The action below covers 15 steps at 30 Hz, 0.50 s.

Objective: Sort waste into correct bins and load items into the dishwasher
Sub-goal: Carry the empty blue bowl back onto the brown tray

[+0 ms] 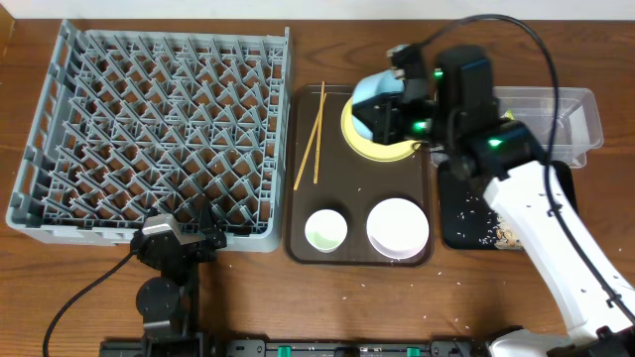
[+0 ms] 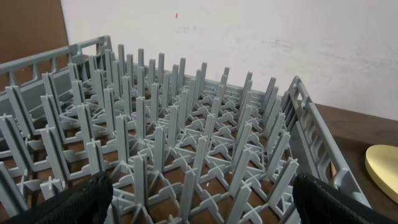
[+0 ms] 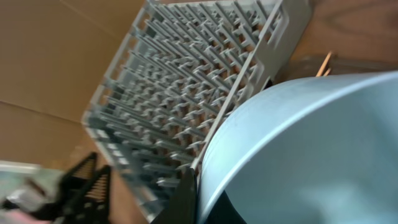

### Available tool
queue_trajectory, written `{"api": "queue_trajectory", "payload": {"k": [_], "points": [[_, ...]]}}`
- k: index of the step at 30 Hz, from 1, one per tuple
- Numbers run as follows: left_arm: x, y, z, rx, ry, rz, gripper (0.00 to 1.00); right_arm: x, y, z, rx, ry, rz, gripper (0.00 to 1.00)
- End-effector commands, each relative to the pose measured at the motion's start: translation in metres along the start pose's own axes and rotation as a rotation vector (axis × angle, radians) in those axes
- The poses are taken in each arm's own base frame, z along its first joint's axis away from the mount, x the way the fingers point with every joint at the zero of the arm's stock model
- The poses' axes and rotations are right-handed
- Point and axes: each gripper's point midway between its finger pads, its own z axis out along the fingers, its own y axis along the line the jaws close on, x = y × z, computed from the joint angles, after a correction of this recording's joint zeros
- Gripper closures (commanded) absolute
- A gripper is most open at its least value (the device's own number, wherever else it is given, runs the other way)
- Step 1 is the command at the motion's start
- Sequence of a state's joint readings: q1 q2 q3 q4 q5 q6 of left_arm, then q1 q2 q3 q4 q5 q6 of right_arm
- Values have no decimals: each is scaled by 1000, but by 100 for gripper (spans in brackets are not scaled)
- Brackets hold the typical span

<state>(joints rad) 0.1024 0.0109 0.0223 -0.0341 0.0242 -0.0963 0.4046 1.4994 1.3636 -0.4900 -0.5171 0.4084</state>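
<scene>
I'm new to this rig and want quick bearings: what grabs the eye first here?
The big grey dish rack fills the table's left side, no dishes in it yet. Right of it, the right pincer grips a light blue bowl over the yellow plate on the brown tray. Farther right, white rice grains speckle the black tray.

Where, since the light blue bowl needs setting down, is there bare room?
The dish rack holds nothing; every peg row is free. On the brown tray, a bare band runs between the yellow plate and the white cup and white bowl. Its front edge is crowded, and chopsticks lie on its left side.
</scene>
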Motion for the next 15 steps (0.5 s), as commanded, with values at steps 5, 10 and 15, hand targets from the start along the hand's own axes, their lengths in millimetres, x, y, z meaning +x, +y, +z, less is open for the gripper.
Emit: {"api": "queue_trajectory", "payload": {"k": [5,10,15], "points": [[16,6,1,-24,46,14,7,44,-26,67,221,134,-207,99],[16,6,1,-24,46,15,7,91,-46,105,285,279,-211,99],[16,6,1,-24,46,15,7,137,-65,125,341,425,-213,99]]}}
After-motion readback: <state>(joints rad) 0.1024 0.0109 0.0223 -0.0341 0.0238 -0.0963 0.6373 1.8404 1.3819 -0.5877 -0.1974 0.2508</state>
